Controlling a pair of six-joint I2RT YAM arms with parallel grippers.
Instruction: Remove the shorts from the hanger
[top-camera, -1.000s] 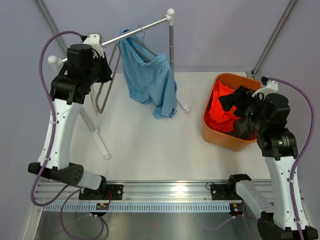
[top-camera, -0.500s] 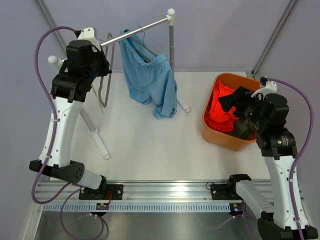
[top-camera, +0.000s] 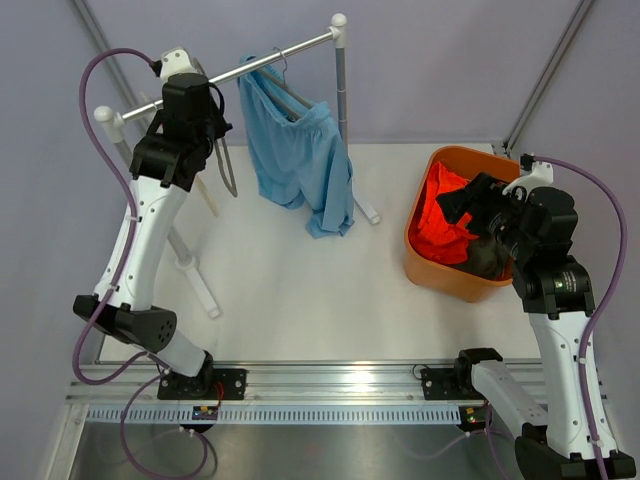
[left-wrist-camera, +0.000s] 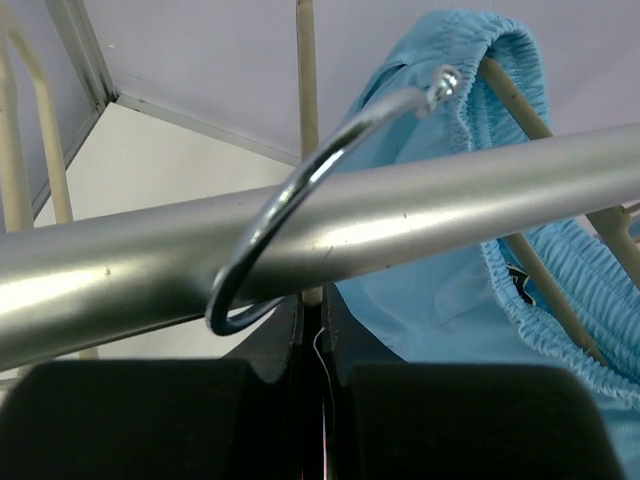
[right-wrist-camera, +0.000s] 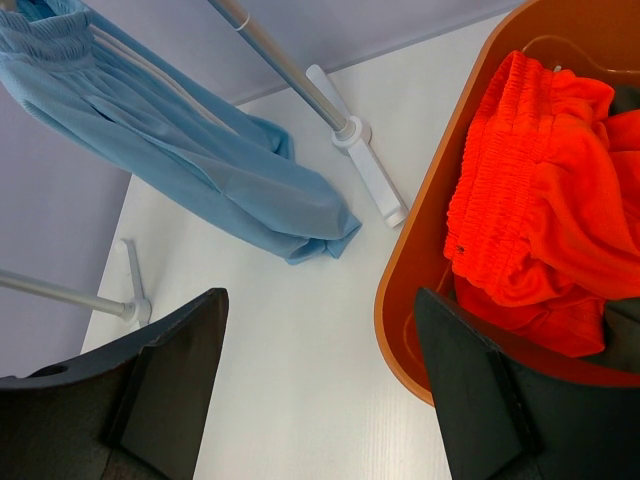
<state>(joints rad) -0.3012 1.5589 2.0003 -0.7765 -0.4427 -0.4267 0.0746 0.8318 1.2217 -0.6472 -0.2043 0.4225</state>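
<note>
White table (top-camera: 300, 290), grey walls; upper left, left gripper (top-camera: 205, 125) clenched on a bare hanger (top-camera: 225, 165); right gripper (right-wrist-camera: 320, 385) released over the basket (top-camera: 425, 255).

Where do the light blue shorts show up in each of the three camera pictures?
Top external: blue shorts hang from the rail, upper middle.
Left wrist: shorts at right, behind the rail.
Right wrist: shorts upper left, hem touching the table.
Shared landmark: the silver rail, in top and left wrist views; the right wrist view shows only the rack's two upright posts.
</note>
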